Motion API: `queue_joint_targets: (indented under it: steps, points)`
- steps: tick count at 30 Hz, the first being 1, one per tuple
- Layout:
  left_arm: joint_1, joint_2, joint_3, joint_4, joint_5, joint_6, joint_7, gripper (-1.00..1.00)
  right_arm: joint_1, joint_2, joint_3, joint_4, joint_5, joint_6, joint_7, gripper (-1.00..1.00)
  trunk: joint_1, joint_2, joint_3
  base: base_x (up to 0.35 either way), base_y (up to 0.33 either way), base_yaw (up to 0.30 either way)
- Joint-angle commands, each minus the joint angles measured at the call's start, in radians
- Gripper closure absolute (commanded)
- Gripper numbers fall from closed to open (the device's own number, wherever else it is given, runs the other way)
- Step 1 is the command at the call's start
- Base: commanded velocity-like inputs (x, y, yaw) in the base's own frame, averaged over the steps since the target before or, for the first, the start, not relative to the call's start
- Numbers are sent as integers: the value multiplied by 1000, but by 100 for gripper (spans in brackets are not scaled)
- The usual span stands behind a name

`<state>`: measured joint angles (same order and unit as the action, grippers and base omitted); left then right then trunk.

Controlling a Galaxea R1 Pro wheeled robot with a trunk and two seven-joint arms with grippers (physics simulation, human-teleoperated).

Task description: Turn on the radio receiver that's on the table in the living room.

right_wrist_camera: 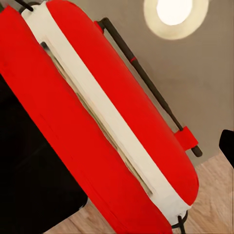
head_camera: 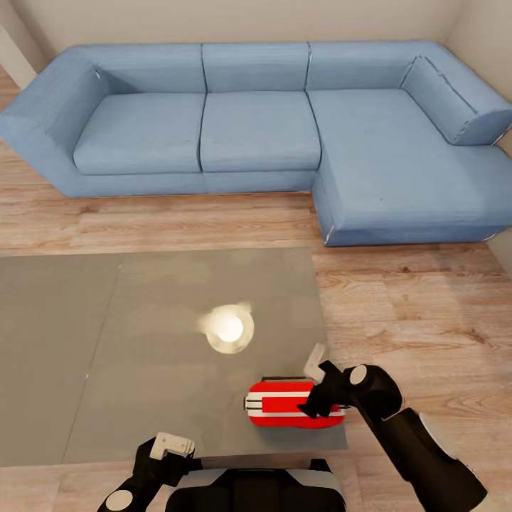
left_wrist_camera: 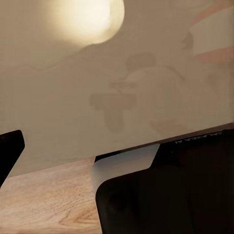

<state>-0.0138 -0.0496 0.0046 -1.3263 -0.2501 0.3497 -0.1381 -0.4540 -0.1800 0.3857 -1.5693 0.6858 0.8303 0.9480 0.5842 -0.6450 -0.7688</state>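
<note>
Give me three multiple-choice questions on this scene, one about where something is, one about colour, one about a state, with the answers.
1. Where does the radio receiver sit on the table?
A. At its middle
B. Near the corner by the right gripper
C. At the edge nearest the sofa

2. What colour is the sofa?
A. Blue
B. Green
C. Brown

3. How is the right gripper placed?
A. Resting on the sofa
B. Down on the floor
C. Over the radio's right end

Answers: 1 B, the red radio lies close to the table's near right corner. 2 A, every cushion is light blue. 3 C, in the head view the gripper overlaps the radio's right end.
</note>
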Motion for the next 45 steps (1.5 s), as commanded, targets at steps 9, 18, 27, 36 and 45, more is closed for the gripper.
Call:
queue_joint_targets:
  steps: [9,18,27,36,45]
  points:
    - [0,0,0,1,0,0,0,-100,0,29,7,1,45,13,0,-100,0,0,0,0,0,0]
    - [0,0,0,0,0,0,0,-100,-1,32,9,20,47,12,-4,-100,0,0,0,0,0,0]
    - [0,0,0,0,0,0,0,-100,-1,33,14,87,46,6,-25,-100,0,0,0,0,0,0]
    - [0,-1,0,0,0,0,0,-100,-2,63,41,207,48,0,-95,-100,0,0,0,0,0,0]
    - [0,-1,0,0,0,0,0,-100,-2,66,42,215,48,-2,-100,-100,0,0,0,0,0,0]
